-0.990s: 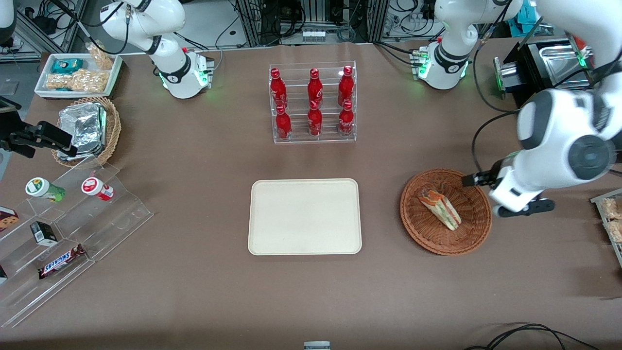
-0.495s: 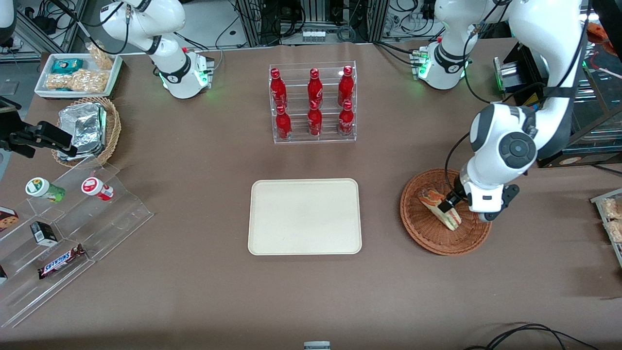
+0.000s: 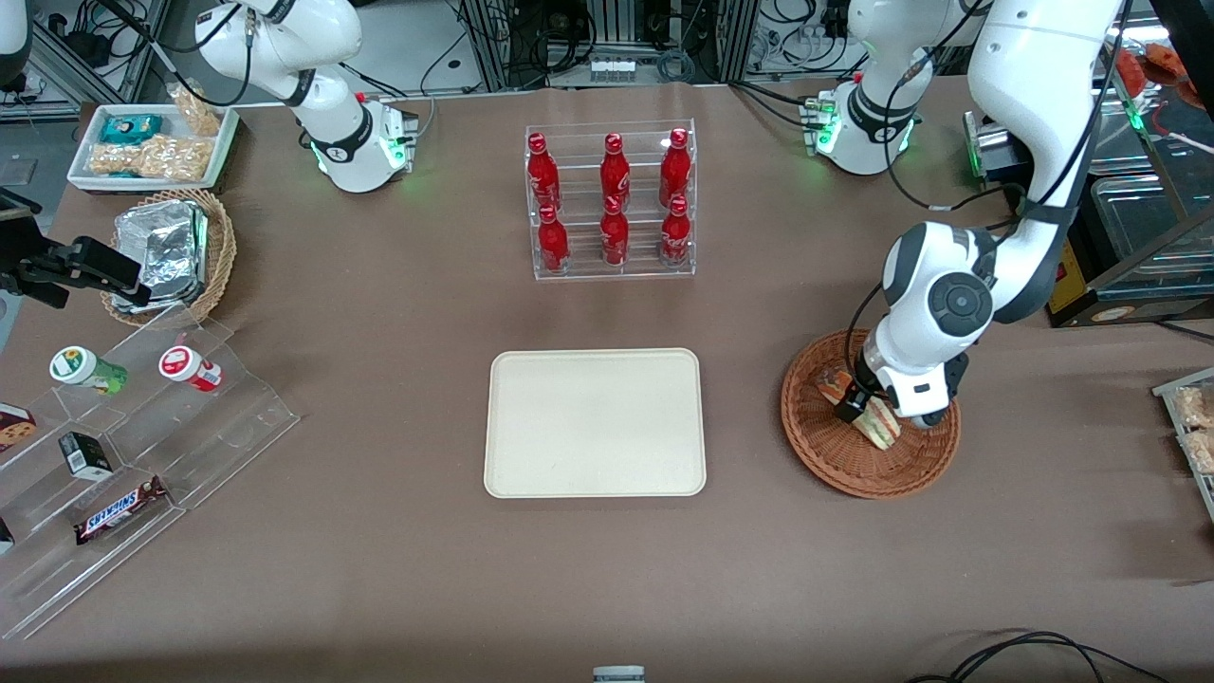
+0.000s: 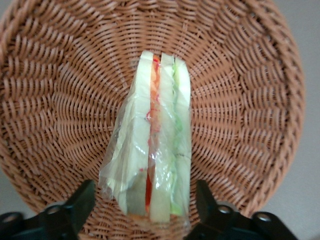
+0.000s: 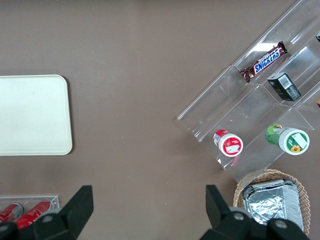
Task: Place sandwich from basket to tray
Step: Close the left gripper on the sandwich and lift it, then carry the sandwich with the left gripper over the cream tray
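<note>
Gripper [image 4: 145, 210] wide open astride the sandwich [image 4: 152, 150] in the basket [image 4: 240, 115]; tray [image 3: 595, 422] nearby.

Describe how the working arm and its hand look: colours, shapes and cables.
The working arm has glossy white rounded shells, with dark grey round caps at the joints. A black cable runs alongside it. Its base glows green. The hand over the basket has two black fingers, set open.

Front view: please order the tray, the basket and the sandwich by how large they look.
1. tray
2. basket
3. sandwich, with the open claw around it.
</note>
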`<act>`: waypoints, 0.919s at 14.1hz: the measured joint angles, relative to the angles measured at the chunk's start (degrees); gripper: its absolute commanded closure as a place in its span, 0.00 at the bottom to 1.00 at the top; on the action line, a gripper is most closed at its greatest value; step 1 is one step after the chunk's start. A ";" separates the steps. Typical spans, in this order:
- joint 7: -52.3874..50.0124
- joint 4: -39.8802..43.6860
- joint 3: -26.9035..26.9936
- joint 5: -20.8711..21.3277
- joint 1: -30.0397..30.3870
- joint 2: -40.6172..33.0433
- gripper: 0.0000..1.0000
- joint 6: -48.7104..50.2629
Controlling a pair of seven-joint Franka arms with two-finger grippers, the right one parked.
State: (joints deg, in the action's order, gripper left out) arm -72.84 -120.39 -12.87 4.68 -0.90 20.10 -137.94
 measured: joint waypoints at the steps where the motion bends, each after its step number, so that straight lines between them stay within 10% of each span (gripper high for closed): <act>1: 0.06 0.11 0.06 0.00 0.04 0.39 0.90 -0.03; 13: 6.48 18.66 -0.58 0.89 -9.99 1.46 0.99 19.55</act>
State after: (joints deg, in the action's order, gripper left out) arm -66.36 -101.73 -13.45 5.57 -10.90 21.56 -118.39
